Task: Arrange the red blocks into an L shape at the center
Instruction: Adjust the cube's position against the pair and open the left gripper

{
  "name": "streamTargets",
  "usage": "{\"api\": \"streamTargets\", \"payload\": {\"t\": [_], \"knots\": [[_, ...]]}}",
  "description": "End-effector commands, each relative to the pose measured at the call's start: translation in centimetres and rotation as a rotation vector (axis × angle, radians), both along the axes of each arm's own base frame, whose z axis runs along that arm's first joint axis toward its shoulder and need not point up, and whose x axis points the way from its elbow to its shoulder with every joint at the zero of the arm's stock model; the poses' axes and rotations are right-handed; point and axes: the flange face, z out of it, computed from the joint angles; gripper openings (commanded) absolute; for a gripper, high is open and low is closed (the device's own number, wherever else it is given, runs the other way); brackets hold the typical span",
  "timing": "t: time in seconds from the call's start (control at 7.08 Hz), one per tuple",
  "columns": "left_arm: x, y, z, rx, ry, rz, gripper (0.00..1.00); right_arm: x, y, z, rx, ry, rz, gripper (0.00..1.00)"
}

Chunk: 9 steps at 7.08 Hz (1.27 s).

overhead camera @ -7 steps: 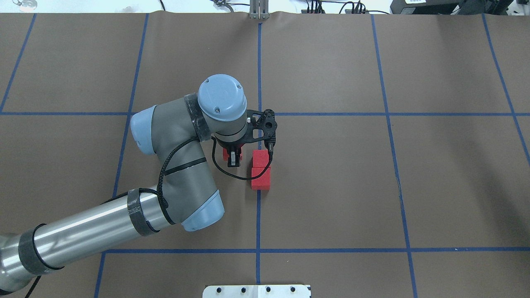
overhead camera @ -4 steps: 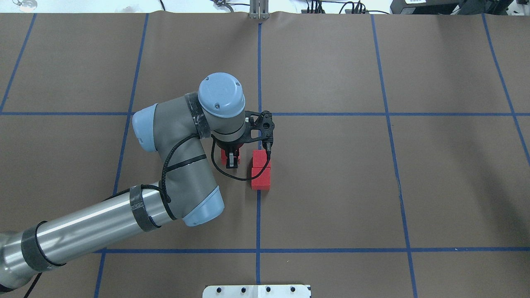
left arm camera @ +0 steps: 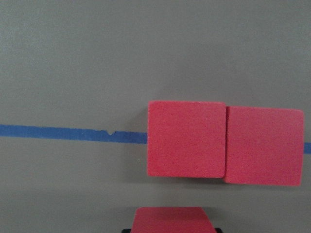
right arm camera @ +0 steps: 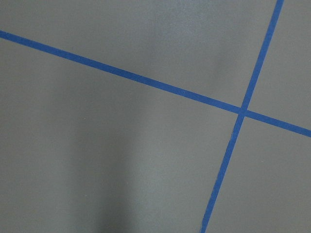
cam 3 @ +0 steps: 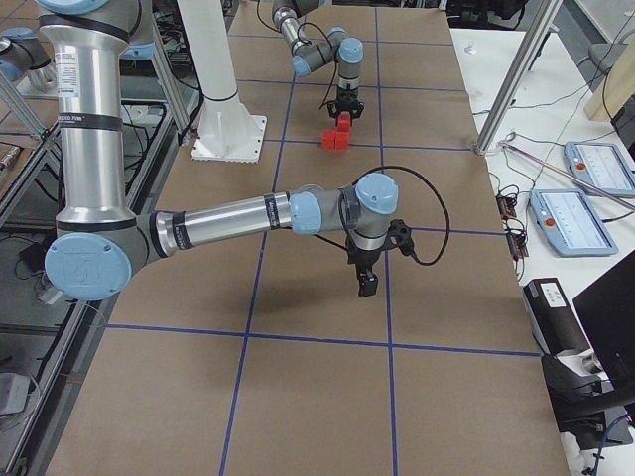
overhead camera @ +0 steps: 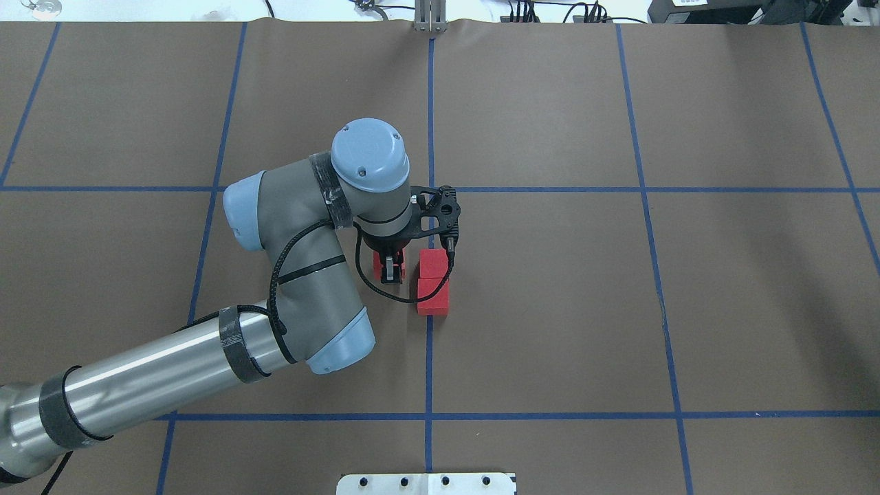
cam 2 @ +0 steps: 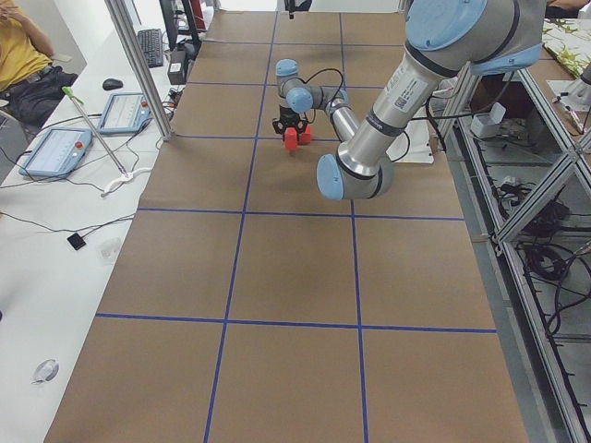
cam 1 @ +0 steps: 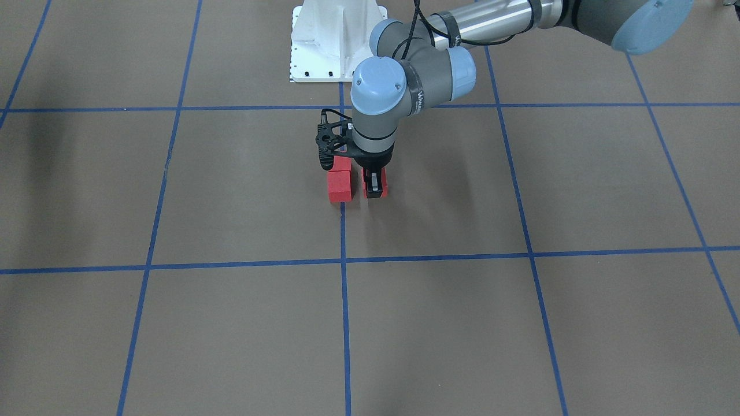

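Two red blocks (overhead camera: 433,262) (overhead camera: 433,297) lie touching in a row on the middle blue tape line (overhead camera: 428,357) at the center. In the left wrist view they show side by side (left arm camera: 187,139) (left arm camera: 264,145). My left gripper (overhead camera: 390,269) (cam 1: 374,189) points straight down just left of the farther one, shut on the third red block (overhead camera: 378,262) (left arm camera: 172,219). A narrow gap separates that block from the pair. My right gripper (cam 3: 367,288) hangs over bare floor far from the blocks; I cannot tell whether it is open or shut.
The white robot base plate (overhead camera: 426,483) sits at the near edge. A metal post (overhead camera: 430,17) stands at the far edge on the middle line. A side desk with tablets (cam 2: 55,148) and a seated person (cam 2: 18,46) lies beyond the table.
The left arm has shifted only slightly, keeping the third red block in its grip beside the pair. The two blocks on the line have not moved.
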Motion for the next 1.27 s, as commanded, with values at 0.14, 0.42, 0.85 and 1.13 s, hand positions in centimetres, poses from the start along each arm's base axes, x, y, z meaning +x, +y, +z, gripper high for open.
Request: {"api": "streamTargets", "payload": {"t": [0.14, 0.42, 0.85, 1.13], "knots": [[0.1, 0.0, -0.5, 0.004, 0.013, 0.0, 0.44, 0.0, 0.0, 0.1, -0.003, 0.0, 0.0, 0.99], [0.3, 0.3, -0.6, 0.003, 0.014, 0.003, 0.44, 0.0, 0.0, 0.1, -0.003, 0.0, 0.0, 0.99], [1.8, 0.1, -0.9, -0.025, 0.027, -0.022, 0.45, 0.0, 0.0, 0.2, -0.006, 0.001, 0.0, 0.99], [2.1, -0.1, -0.6, -0.024, 0.029, -0.022, 0.47, 0.0, 0.0, 0.2, -0.004, 0.001, 0.0, 0.99]]}}
